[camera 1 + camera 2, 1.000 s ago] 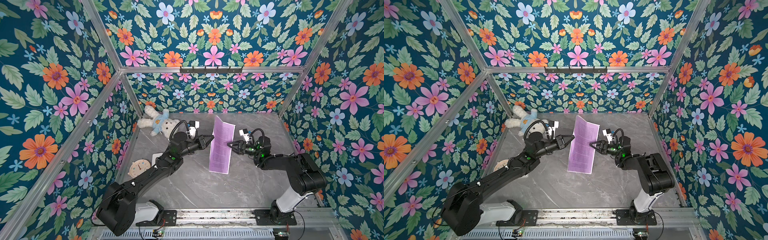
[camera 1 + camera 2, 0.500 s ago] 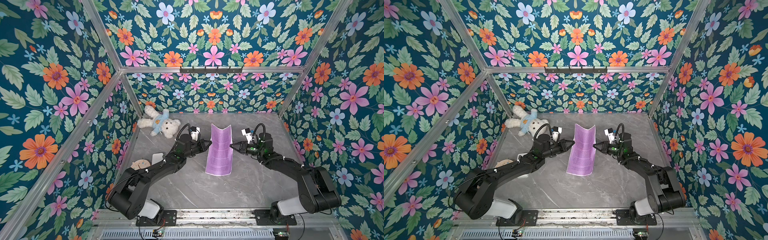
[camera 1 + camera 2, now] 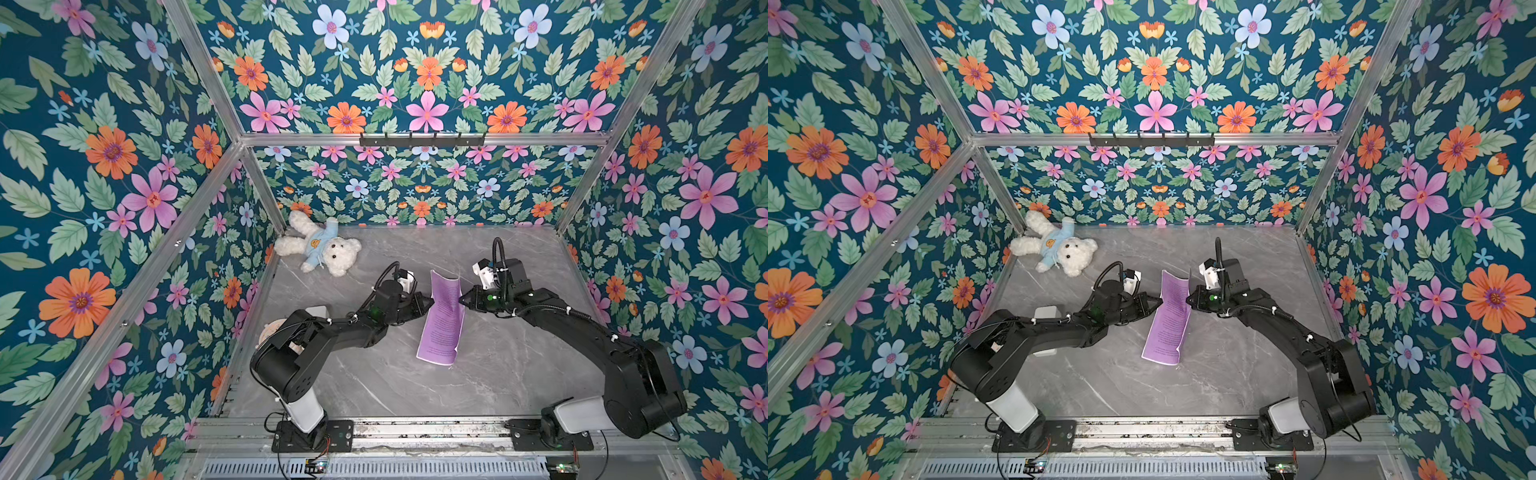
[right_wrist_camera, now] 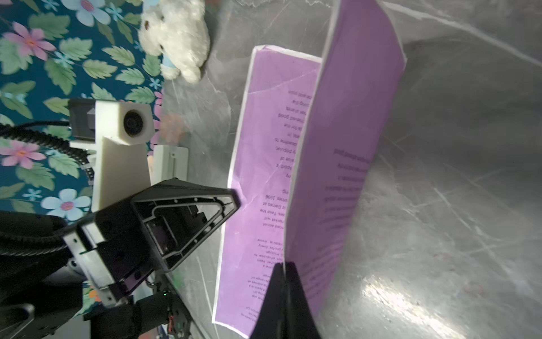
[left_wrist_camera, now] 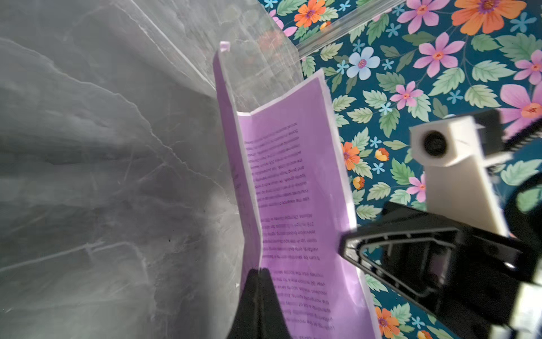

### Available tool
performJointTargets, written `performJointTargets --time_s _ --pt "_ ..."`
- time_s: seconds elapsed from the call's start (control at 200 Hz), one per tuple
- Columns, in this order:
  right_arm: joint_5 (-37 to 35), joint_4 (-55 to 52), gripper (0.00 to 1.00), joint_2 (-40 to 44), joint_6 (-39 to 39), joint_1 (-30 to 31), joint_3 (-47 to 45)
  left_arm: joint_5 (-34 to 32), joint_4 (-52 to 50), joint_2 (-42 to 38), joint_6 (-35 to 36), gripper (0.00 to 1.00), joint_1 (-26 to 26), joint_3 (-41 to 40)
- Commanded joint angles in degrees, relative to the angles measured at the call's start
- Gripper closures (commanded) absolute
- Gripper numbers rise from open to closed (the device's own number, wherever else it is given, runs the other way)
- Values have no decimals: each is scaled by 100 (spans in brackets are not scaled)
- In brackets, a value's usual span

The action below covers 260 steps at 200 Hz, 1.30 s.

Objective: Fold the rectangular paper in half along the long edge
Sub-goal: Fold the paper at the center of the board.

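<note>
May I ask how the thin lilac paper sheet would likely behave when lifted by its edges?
Probably floppy: the thin lilac paper sheet sags into a trough between the left gripper and right gripper. Likely easily marked: a crease crosses one end.

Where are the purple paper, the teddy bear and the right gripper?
purple paper [image 3: 442, 326], in a top view, printed face
teddy bear [image 3: 316, 246], in a top view, blue shirt
right gripper [image 3: 460, 300], in a top view, fingertips
</note>
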<state>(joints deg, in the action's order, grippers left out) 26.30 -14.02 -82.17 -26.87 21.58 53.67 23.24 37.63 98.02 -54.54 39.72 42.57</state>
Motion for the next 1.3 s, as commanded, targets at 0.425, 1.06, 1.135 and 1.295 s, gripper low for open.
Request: performJointTargets --time_s 0.425,1.06,1.135,1.295 --pt "-1642 -1622 100 -1209 329 1009 1110 -516 601 668 -719 100 122 -199" --pt "-952 -268 94 -2256 -696 1129 1184 -532 439 903 -689 99 145 -325" --pt "-952 -283 87 -2332 -688 1124 1224 -553 432 899 -689 99 142 -328" --pt "-836 -146 73 -2348 -731 1128 1184 -558 419 938 -689 99 148 -309"
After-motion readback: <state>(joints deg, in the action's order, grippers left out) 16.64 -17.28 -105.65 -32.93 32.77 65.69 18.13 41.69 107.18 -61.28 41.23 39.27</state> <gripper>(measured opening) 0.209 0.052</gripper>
